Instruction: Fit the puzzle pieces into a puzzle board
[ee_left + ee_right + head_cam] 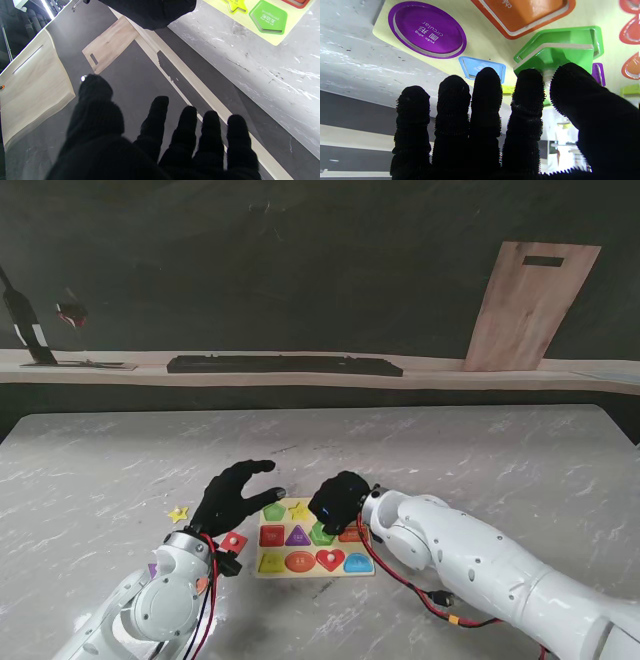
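Observation:
The yellow puzzle board (314, 574) lies in front of me with only the red heart piece seated in it. My right hand (338, 500) hovers over the board's far middle, thumb and index finger pinched on the white knob of a green piece (555, 53). That piece is tilted, partly over its green recess. A purple circle (427, 30) and an orange recess (520, 12) sit empty in the board (485, 42) beyond the fingers. My left hand (235, 492) is open just left of the board, fingers (185, 125) spread, holding nothing. The left wrist view catches a green pentagon (268, 17) recess in the board's corner (297, 17).
Loose pieces lie left of the board: a yellow star (178, 514), a red piece (233, 542) by my left wrist, and a purple one (152, 570). A wooden cutting board (528, 305) leans on the back wall beside a long dark bar (285, 365).

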Motion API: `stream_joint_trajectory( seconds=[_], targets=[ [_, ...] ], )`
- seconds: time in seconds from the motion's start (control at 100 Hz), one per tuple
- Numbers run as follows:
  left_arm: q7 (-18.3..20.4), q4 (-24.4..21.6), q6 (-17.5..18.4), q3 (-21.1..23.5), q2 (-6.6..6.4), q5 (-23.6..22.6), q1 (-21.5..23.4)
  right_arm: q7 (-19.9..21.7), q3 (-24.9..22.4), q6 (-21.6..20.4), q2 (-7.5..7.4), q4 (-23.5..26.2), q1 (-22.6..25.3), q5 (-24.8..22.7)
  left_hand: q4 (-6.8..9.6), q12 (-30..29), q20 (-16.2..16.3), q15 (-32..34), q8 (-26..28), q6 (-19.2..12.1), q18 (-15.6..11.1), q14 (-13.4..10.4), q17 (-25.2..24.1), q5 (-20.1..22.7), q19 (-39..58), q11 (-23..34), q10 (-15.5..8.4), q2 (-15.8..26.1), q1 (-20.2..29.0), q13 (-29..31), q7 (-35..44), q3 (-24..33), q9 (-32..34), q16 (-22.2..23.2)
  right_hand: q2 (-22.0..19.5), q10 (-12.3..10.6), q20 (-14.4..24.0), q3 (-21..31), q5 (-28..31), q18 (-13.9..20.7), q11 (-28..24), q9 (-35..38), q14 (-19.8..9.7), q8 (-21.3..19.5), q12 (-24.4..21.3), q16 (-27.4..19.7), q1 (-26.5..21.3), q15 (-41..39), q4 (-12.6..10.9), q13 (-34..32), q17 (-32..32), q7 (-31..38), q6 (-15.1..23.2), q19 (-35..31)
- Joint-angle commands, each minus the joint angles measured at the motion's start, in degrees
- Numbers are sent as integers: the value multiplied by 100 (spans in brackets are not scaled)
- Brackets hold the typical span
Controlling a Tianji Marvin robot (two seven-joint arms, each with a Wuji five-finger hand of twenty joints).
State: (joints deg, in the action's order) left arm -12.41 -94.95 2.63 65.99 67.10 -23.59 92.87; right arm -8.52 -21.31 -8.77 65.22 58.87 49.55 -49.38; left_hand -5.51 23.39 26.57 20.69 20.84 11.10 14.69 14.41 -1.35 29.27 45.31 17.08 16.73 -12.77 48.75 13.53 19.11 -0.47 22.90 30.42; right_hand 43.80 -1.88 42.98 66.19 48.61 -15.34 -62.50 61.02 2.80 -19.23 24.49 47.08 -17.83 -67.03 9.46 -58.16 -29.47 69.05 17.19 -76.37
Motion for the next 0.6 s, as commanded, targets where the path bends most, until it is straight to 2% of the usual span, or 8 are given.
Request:
stream_joint_trajectory(
  seconds=[0.0,0.25,0.59],
  targets=[
    [3,-18,13,2,14,22,13,-15,33,-63,63,-54,-22,-7,181,-19,82,-108,-14,-150,570,-39,1,134,-59,-120,-60,169,-34,189,-78,-130,66,1,-186,-89,105,273,0,72,-175,-62,-173,-15,-1,52,-382,-205,-458,-59,2,83,696,-227],
    [9,-6,15,-6,13,27,6,-148,363,-104,197,-377,-169,114,181,-20,82,-108,-18,-152,570,-34,1,138,-59,-121,-55,179,-37,189,-88,-131,69,1,-230,-109,96,231,-28,85,-184,-92,-182,-10,-10,49,-380,-214,-474,-28,22,96,711,-238],
    [35,1,12,-13,10,46,1,-266,515,-251,205,-502,-188,81,181,-21,82,-112,-22,-152,570,-28,1,152,-59,-121,-60,181,-43,193,-99,-133,91,-2,-261,-137,81,207,-88,87,-187,-133,-196,0,-23,40,-368,-211,-492,16,49,107,753,-235]
  ],
)
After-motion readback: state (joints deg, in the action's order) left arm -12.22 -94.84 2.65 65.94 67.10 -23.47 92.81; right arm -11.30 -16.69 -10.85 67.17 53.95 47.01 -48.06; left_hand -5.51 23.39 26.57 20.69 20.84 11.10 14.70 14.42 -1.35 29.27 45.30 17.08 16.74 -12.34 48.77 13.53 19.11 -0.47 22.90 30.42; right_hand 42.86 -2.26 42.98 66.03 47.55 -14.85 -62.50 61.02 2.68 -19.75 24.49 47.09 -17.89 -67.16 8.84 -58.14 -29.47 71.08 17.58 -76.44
